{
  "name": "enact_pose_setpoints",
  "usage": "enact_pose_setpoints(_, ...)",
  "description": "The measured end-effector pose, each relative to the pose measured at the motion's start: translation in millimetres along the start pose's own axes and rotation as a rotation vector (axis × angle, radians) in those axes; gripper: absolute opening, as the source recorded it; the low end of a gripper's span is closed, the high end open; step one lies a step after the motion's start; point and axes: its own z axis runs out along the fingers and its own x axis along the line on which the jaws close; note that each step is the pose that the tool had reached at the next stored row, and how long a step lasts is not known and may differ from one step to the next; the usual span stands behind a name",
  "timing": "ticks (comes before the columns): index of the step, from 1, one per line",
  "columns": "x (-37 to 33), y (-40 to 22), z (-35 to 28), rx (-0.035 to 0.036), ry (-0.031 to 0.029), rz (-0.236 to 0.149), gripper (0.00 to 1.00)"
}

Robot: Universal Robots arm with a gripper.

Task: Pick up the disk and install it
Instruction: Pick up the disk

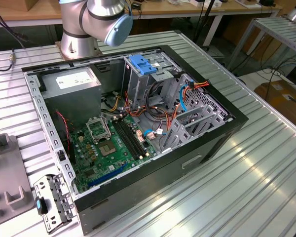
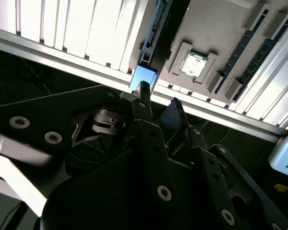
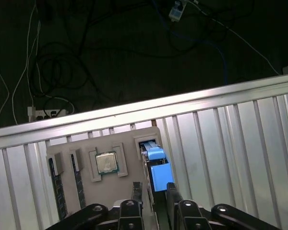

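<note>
Disk (image 3: 157, 167) stands on edge in a slot of a grey tray (image 3: 127, 136) on the ribbed metal surface (image 3: 221, 143); a chip (image 3: 107, 163) sits in the same tray; the hand (image 3: 154, 188) hangs close to the disk's blue end, fingers (image 3: 172, 191) apart, clamped on nothing.

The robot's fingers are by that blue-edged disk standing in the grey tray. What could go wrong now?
The disk stands on edge in a narrow slot of the grey tray; if the open fingers close off-centre, it may tilt or slip out. The processor chip and memory sticks lie close beside it, so a stray finger could bump them.
</note>
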Motion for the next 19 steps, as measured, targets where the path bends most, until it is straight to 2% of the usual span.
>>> enact_pose_setpoints(1,0.0,0.0,1.6,0.001,-0.0002,0.0,0.39)
enact_pose_setpoints(5,-0.8,0.1,9.3,0.0056,-0.001,-0.003,0.39)
enact_pose_setpoints(10,-2.4,0.4,17.8,0.007,-0.0009,-0.061,0.39)
enact_pose_setpoints(14,-4.1,1.2,24.2,0.0085,-0.0011,-0.085,0.4)
enact_pose_setpoints(15,-4.3,1.5,25.8,0.0084,-0.001,-0.09,0.47)
enact_pose_setpoints(19,-4.5,3.4,33.5,0.0083,-0.0012,-0.119,0.47)
